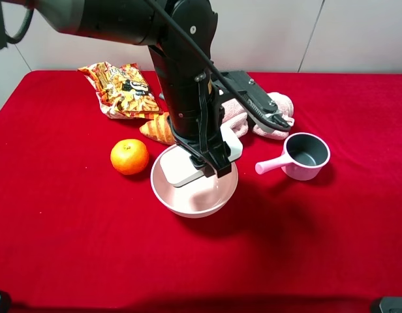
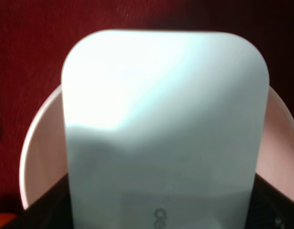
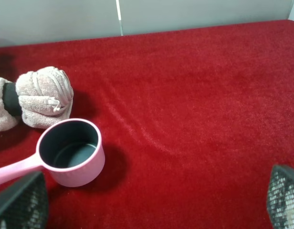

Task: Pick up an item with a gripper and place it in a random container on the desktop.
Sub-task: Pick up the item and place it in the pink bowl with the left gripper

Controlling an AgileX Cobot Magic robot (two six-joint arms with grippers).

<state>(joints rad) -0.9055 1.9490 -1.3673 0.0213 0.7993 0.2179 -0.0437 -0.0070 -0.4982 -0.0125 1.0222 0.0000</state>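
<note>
White plastic box (image 2: 161, 124) was pinched in my left pincer (image 1: 213, 166). It sat tilted, low end inside the pale pink bowl (image 1: 194, 207) on the red-cloth surface (image 1: 70, 228). My right pincer (image 3: 152, 205) was spread wide over the surface, near the pink saucepan (image 3: 73, 152).

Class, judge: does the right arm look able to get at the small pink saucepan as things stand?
Probably yes. The saucepan stands ahead of the open right gripper, with only bare red cloth between them. The towel lies beyond it, and the left gripper holds the box over the bowl.
</note>
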